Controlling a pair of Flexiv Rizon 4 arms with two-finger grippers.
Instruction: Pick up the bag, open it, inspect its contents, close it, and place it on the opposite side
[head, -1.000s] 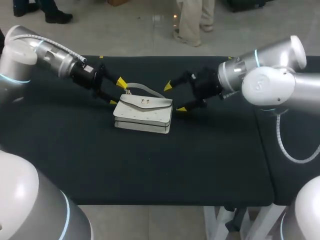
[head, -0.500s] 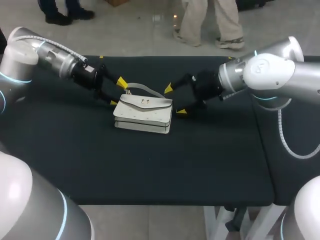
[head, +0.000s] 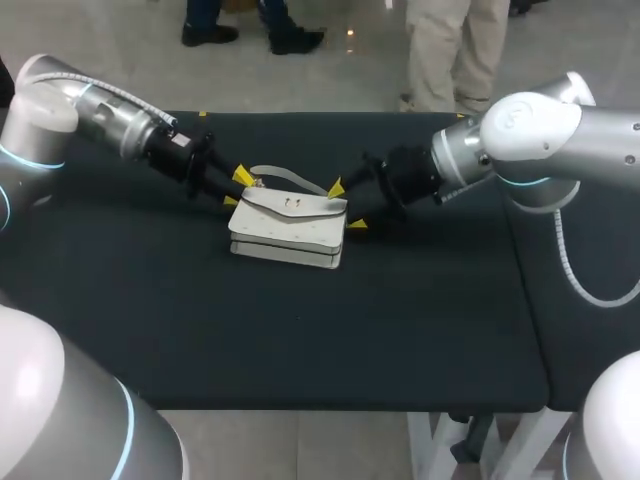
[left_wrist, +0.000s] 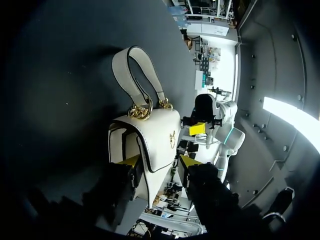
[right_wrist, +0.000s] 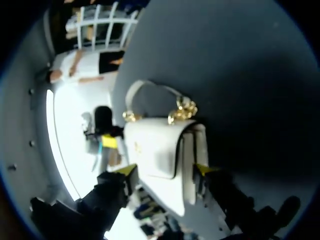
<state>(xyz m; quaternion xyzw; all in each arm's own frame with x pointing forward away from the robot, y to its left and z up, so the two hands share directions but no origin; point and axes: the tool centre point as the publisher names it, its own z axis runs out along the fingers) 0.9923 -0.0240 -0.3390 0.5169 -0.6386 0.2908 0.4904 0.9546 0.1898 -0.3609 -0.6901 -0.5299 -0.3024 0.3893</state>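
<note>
Handbag (head: 290, 228) lies white on the table (head: 300, 330); left claw (head: 236, 189) and right claw (head: 346, 206), both partly open, straddle its opposite ends.

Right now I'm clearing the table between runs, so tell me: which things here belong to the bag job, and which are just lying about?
Part of the job:
- white bag
- left end effector, at one end of the bag
- right end effector, at the other end

Not part of it:
- only the black table that the bag rests on
</note>
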